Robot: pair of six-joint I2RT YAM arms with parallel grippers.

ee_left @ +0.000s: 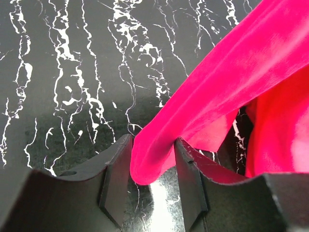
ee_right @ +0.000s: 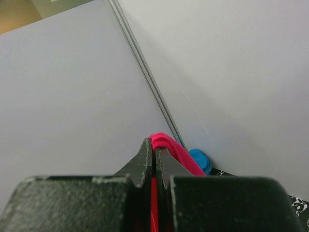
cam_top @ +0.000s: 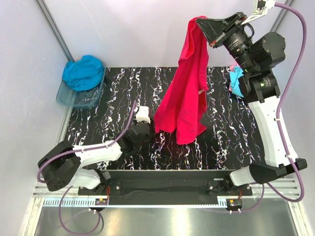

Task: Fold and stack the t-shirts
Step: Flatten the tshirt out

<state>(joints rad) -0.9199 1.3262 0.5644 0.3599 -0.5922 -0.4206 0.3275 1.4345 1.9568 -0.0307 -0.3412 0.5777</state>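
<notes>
Right gripper [ee_right: 154,155]: clamped shut on the top edge of the pink-red t-shirt [cam_top: 184,93]; I held it high so the cloth hung open
Left gripper [ee_left: 153,140]: jaws apart around a low fold, placed to catch it; no firm pinch showed
Shirt: draped down to mid-table [cam_top: 98,128]
Teal t-shirt [cam_top: 83,71]: heaped in the tub [cam_top: 74,101], far left

A t-shirt [cam_top: 184,98] hangs over the middle of the tabletop [cam_top: 118,93], its top pinched in the right gripper [cam_top: 206,24], high above the far right side. Its lower edge reaches down near the front, where a fold lies between the parted jaws of the left gripper [ee_left: 152,154], low at front left. At the far left corner stands a tub [cam_top: 66,98] with a second t-shirt [cam_top: 83,73] heaped in it. More bunched t-shirts [cam_top: 236,81] lie at the right edge, behind the right arm.
</notes>
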